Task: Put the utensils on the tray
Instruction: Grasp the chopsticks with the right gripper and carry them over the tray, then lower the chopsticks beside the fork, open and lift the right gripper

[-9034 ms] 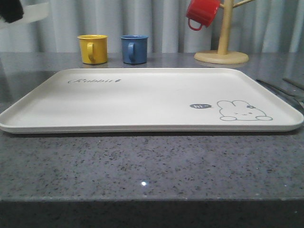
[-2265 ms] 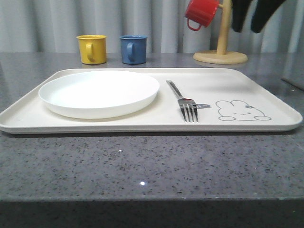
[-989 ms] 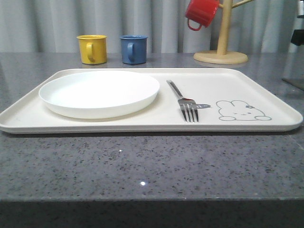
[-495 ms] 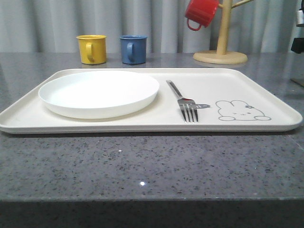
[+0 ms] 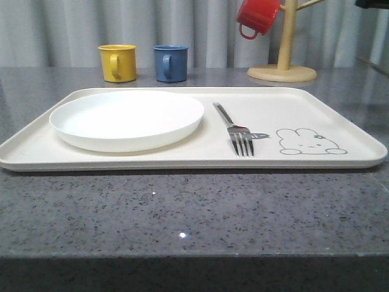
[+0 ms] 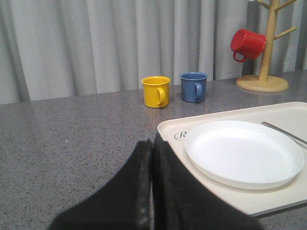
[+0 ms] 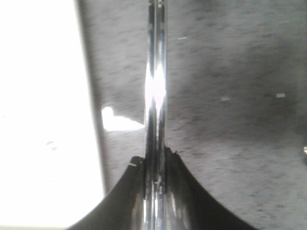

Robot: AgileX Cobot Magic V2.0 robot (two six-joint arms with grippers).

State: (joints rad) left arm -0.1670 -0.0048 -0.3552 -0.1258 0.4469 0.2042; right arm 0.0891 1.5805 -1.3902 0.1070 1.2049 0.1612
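Front view, read from left to right: a white plate (image 5: 126, 118) sits on the left half of the tray (image 5: 340, 103), a fork (image 5: 234, 129) lies just beside it toward the middle with its tines facing the camera, and a rabbit drawing (image 5: 311, 141) marks the bare right end. Behind the tray stand a yellow mug (image 5: 118, 62) and a blue mug (image 5: 171, 62), with a red mug (image 5: 258, 17) hanging on a wooden stand (image 5: 283, 72).

The left claw (image 6: 152, 191) hovers over the grey counter (image 6: 72, 134) near the tray's corner, its fingers pressed together on nothing.

The right claw (image 7: 156, 184) is clamped on a thin, shiny pair of chopsticks (image 7: 156, 86), which run out over the counter beside the tray's bright edge (image 7: 48, 120), so they are not yet on the tray.

The main risk is the grip: smooth, slender metal held only around the middle can twist or slide out. The two sticks may also split apart on release, one rolling off the rim. Lowered too far left, they could knock the fork.
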